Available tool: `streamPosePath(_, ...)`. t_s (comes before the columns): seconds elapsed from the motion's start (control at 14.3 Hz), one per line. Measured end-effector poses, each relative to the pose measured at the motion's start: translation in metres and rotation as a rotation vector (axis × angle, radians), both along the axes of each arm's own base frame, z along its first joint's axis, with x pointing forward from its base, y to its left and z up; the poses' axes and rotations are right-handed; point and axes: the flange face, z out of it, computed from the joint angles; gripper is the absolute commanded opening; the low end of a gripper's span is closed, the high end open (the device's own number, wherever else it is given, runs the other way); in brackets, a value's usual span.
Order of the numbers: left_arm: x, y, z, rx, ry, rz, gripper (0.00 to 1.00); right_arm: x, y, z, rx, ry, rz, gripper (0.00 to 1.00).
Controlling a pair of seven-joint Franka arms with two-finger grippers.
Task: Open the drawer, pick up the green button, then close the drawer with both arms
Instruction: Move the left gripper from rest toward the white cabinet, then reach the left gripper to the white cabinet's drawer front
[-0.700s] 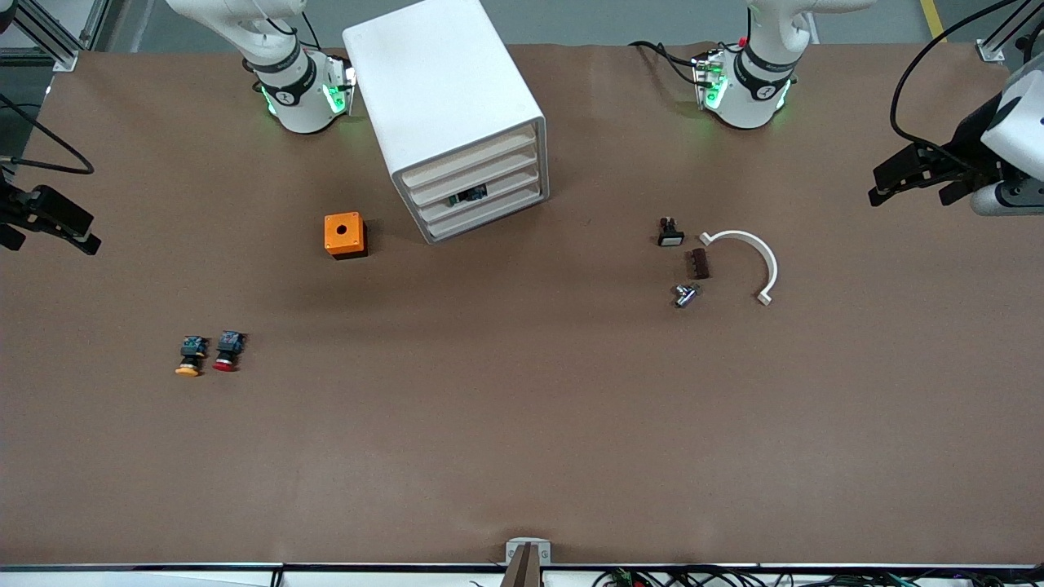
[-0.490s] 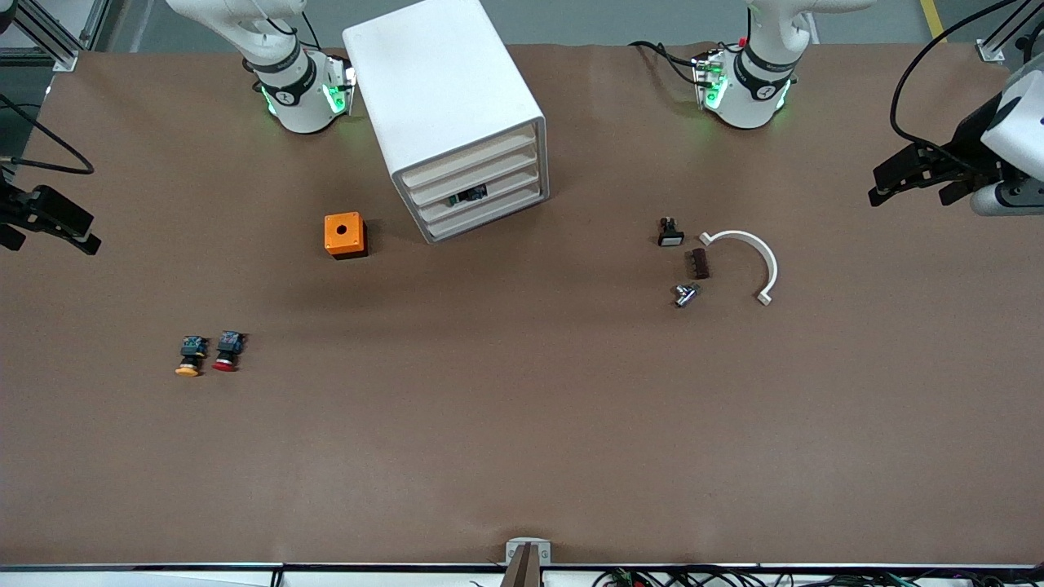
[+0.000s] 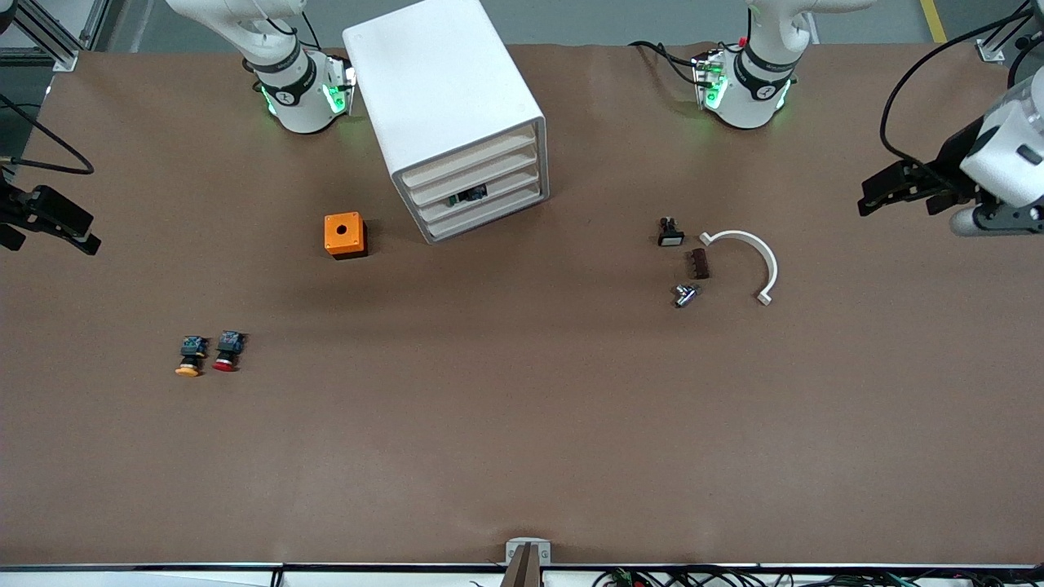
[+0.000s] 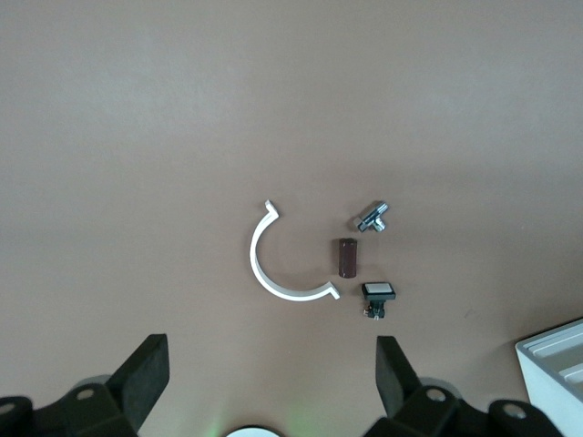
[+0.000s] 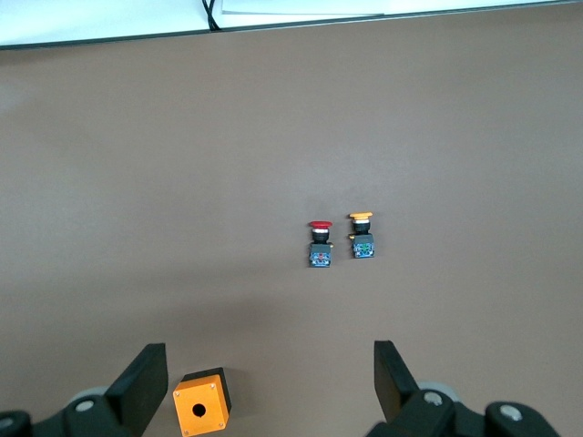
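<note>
The white cabinet (image 3: 440, 90) stands between the arms' bases, its four slotted fronts facing the front camera. The drawer (image 3: 497, 191), third from the top, is shut. A small dark shape (image 3: 467, 196) shows through its slot; I cannot tell whether it is the button. My left gripper (image 3: 895, 205) hangs open over the left arm's end of the table. In the left wrist view the left gripper (image 4: 273, 355) holds nothing. My right gripper (image 3: 47, 236) hangs open over the right arm's end. In the right wrist view the right gripper (image 5: 269, 357) is empty, with an orange box (image 5: 202, 402) beneath it.
The orange box (image 3: 345, 235) sits beside the cabinet. A yellow-capped button (image 3: 190, 356) and a red-capped button (image 3: 227, 351) lie nearer the front camera. Toward the left arm's end lie a white arc (image 3: 754, 257), a brown block (image 3: 698, 263), a metal part (image 3: 685, 294) and a small black switch (image 3: 670, 232).
The left arm has shifted a little toward the middle of the table, its gripper still open. The right arm and everything on the table have stayed put.
</note>
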Motion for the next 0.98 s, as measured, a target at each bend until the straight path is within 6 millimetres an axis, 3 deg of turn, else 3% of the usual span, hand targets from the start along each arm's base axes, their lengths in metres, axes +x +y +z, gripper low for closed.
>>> streamPosePath(0.14, 0.010, -0.011, -0.032, 0.004, 0.059, -0.019, 1.00, 0.000, 0.000, 0.000, 0.000, 0.000, 0.000, 1.00)
streamPosePath(0.49, 0.029, -0.067, -0.118, 0.025, 0.202, -0.081, 1.00, 0.000, 0.000, -0.001, 0.000, 0.002, 0.000, 1.00)
streamPosePath(0.7, 0.032, -0.100, -0.163, 0.046, 0.268, -0.105, 1.00, 0.000, 0.000, -0.001, 0.000, 0.002, 0.000, 1.00)
streamPosePath(0.98, 0.027, -0.160, -0.219, 0.107, 0.321, -0.062, 1.00, 0.000, 0.000, -0.001, 0.000, 0.003, 0.000, 1.00)
